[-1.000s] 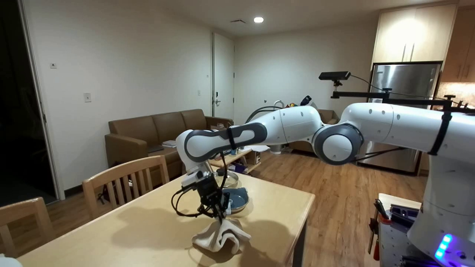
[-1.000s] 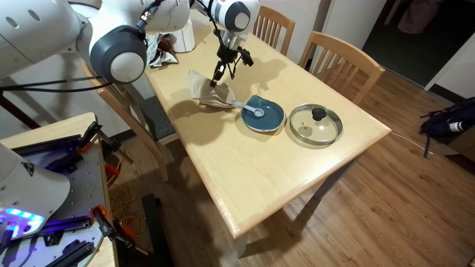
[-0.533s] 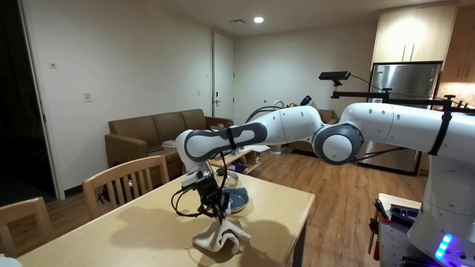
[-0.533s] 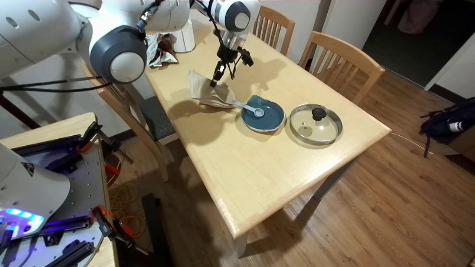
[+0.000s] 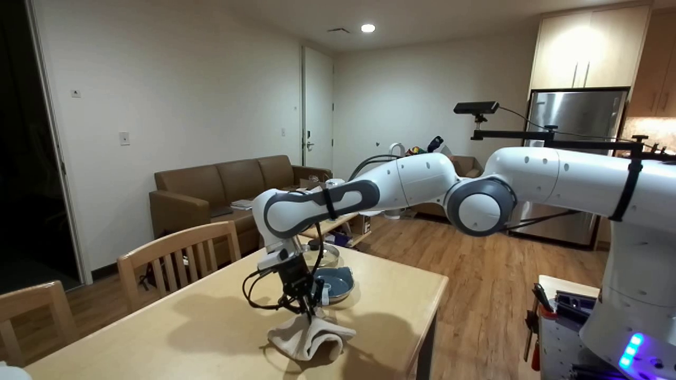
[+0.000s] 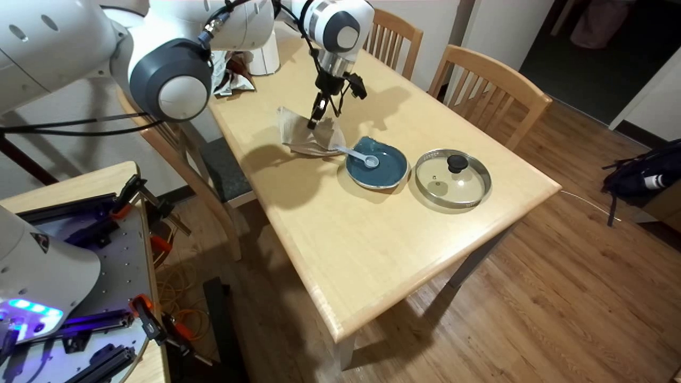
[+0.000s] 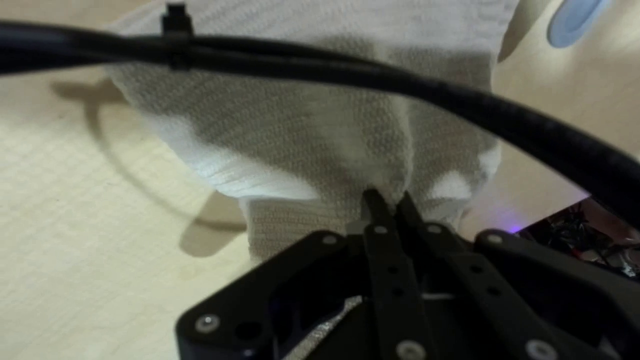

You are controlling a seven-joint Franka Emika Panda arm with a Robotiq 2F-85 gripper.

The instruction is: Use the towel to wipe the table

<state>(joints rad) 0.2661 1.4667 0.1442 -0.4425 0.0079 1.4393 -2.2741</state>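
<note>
Counted one towel, clamped in one gripper, one spoon, one dish, one lid; saw a refrigerator only in an exterior view.

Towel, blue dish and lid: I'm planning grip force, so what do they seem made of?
Towel: matt woven fabric, perhaps cotton; ribbed texture shows. Blue dish: possibly glazed ceramic; smooth, slight sheen, uneven edge. Lid: probably clear glass, since the table shows through; shiny, metal-looking band around it.

A ceiling light glows, shadows darken the table, and the wrist view is slightly blurred.
</note>
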